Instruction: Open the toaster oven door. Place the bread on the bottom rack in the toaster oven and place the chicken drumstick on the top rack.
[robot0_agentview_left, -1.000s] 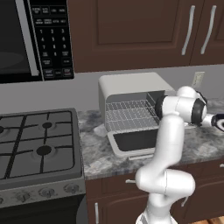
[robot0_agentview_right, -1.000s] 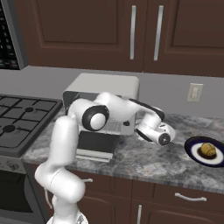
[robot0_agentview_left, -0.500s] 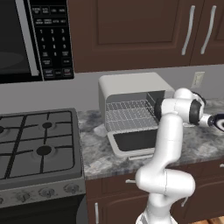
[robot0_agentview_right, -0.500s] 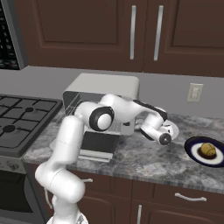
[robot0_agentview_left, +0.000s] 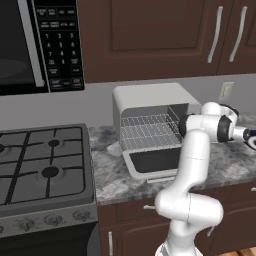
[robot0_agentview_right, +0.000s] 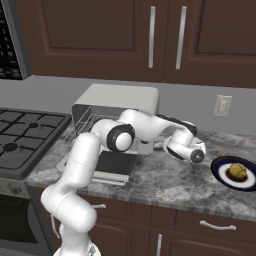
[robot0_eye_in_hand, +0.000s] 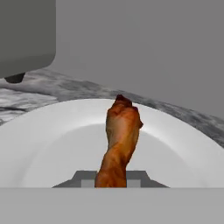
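Note:
The chicken drumstick (robot0_eye_in_hand: 121, 131) lies on a white plate (robot0_eye_in_hand: 52, 144) on the counter, just right of the toaster oven (robot0_agentview_right: 120, 97). My gripper (robot0_eye_in_hand: 111, 180) is shut on the drumstick's narrow end, which sits between the two fingertips. The toaster oven door (robot0_agentview_left: 152, 162) hangs open and flat. Both wire racks (robot0_agentview_left: 147, 131) inside are bare. The bread (robot0_agentview_right: 237, 172), a round yellow-brown piece, rests on a dark blue plate (robot0_agentview_right: 220, 167) further right, apart from the gripper.
A gas stove (robot0_agentview_left: 45, 160) stands left of the toaster oven, with a black microwave (robot0_agentview_left: 40, 45) above it. Dark cabinets hang overhead. A wall outlet (robot0_agentview_right: 222, 105) is behind the blue plate. The counter's front edge runs just before the blue plate.
The gripper was open and has now shut on the drumstick's end. The hand has edged slightly to the right and down toward the white plate.

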